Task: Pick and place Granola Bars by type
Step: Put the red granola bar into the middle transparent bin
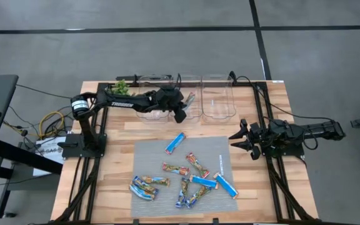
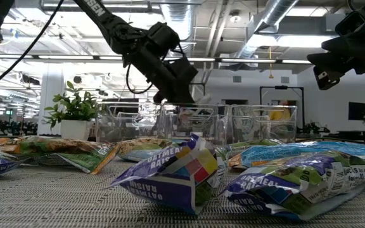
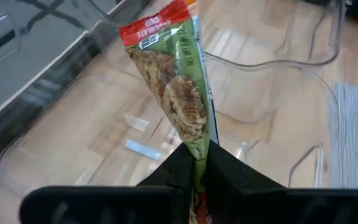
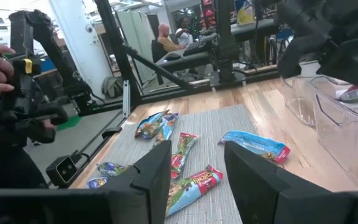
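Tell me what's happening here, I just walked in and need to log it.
The left gripper holds a red-and-green granola bar, its jaws shut on the wrapper, over the clear bins at the table's far edge. The right gripper waits with jaws open beside the grey mat, where the other bars still lie unsorted.

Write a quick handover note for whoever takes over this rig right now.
Left gripper: shut on a red-green bar, hanging over the clear bins at the table's back edge.
Right gripper: open, empty, waiting at the mat's right edge.
Done: whether any bars are binned yet cannot be told.
Left: release this bar, then sort the rest, about ten bars still on the mat.
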You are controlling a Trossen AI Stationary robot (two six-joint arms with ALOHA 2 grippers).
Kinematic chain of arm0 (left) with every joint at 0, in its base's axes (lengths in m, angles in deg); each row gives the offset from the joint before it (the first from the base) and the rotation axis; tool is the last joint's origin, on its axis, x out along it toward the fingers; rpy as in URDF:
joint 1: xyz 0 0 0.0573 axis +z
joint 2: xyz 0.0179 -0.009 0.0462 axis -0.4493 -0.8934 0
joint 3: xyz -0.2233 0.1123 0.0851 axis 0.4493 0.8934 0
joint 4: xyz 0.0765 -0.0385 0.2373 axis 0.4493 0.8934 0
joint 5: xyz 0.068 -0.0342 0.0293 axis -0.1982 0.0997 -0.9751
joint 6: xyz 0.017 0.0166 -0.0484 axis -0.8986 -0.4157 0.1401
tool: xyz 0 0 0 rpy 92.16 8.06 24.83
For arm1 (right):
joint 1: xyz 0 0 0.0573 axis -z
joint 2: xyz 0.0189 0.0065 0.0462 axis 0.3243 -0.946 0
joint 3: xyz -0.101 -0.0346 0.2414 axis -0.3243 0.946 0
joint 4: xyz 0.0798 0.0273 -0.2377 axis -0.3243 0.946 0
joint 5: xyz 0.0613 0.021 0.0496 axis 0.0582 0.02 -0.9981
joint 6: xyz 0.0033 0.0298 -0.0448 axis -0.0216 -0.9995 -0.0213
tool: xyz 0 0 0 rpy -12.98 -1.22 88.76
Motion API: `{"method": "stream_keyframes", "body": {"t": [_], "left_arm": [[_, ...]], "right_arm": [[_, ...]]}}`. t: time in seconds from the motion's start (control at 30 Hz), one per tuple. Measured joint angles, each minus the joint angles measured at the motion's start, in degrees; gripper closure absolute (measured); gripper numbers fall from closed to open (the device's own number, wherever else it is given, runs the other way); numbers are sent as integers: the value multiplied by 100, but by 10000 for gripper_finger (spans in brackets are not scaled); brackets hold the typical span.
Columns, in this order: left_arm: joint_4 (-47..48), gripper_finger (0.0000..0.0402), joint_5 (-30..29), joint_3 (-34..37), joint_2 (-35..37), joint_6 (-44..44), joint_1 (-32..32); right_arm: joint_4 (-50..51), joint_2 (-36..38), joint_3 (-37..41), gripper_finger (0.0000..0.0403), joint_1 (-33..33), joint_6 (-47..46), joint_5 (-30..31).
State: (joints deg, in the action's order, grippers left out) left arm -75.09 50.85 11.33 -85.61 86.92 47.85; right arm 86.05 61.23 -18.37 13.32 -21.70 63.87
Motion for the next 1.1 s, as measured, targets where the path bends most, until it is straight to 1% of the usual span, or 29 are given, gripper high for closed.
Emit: {"method": "stream_keyframes", "body": {"t": [0.07, 0.27, 0.43, 0.57, 0.67, 0.87, 1.1], "left_arm": [[-20, 351, 84, 0, 3, -101, 0], [-10, 280, 84, 0, 7, -64, -32], [-103, 250, 127, 0, 11, 48, -35], [-152, 244, 128, 0, 42, 99, -52], [-165, 246, 125, 0, 229, 100, -66], [-175, 254, 118, 0, 848, 102, -188], [-132, 256, 159, 0, 1722, -27, -699]], "right_arm": [[-2, 0, 0, 262, 0, 0, 0], [-1, 0, 0, 259, 0, 0, 0], [-2, 0, 0, 260, 0, 0, 0], [-1, 0, 0, 262, 1, 0, 0], [-2, 0, 1, 260, 0, 0, 0], [-2, 0, 1, 261, 0, 0, 0], [0, 0, 0, 259, 0, 0, 1]]}}
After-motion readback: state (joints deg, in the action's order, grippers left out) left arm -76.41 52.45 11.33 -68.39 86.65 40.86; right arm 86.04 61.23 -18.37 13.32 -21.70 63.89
